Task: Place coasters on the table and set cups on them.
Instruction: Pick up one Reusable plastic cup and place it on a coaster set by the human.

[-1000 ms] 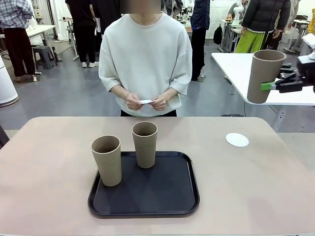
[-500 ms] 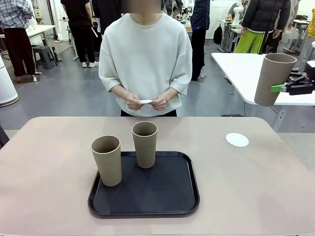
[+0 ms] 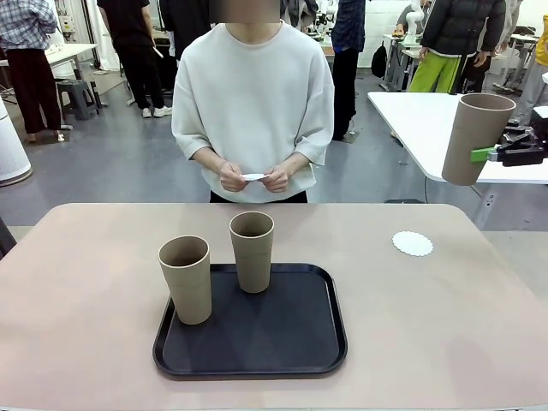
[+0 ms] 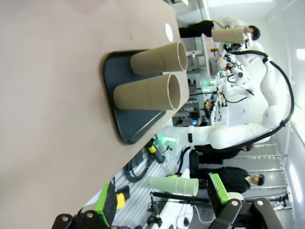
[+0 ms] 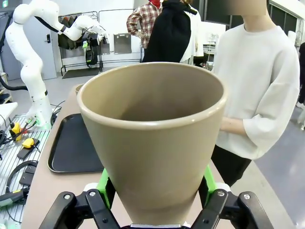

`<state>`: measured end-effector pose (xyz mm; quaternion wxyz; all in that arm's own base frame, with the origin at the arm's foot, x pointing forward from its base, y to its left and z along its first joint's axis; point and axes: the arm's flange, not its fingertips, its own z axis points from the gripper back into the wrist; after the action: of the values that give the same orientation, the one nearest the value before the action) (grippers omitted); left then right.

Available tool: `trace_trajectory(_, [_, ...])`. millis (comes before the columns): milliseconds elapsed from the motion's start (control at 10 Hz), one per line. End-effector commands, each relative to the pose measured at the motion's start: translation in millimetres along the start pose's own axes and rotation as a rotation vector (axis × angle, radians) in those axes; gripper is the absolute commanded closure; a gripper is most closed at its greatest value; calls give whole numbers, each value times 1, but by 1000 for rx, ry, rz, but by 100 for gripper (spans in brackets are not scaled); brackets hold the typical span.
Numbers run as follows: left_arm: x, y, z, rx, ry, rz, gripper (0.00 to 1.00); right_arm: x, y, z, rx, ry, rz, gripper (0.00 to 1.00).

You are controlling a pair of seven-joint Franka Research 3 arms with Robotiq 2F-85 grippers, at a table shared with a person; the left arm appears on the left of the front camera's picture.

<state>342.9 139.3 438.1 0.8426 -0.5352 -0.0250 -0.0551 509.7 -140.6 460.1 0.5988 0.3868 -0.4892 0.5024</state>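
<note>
up close: claw pads on cup

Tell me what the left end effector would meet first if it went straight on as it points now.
Likely the nearer cup on the black tray, judging by the left wrist view; depth is unclear.

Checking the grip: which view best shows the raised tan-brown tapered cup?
Right wrist view: the tan-brown tapered cup is close up, green pads flanking it. Front view: whole but small. Left wrist view: tiny, distant.
</note>
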Motion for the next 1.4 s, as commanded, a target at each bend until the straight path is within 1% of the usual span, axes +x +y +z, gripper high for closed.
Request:
trace_trajectory(0, [-1, 0, 2, -12, 1, -15, 0, 0, 0, 0, 0, 0, 0, 17])
trace_trajectory(100, [-1, 0, 2, -12, 1, -15, 0, -10, -17, -9, 30, 14, 13, 17])
trace_trajectory(200, [-1, 0, 2, -12, 1, -15, 0, -24, -29, -15, 69, 13, -17, 17])
trace_trajectory(500, [-1, 0, 2, -12, 1, -15, 0, -61, -49, -25, 115, -3, -21, 17])
trace_trajectory(900, [-1, 0, 2, -12, 1, -15, 0, -98, -57, -33, 153, 7, -71, 17])
trace_trajectory(1100, [-1, 0, 2, -12, 1, -15, 0, -116, -58, -42, 158, 9, -48, 17])
trace_trajectory(1300, [-1, 0, 2, -12, 1, -15, 0, -130, -59, -51, 157, -26, -23, 17])
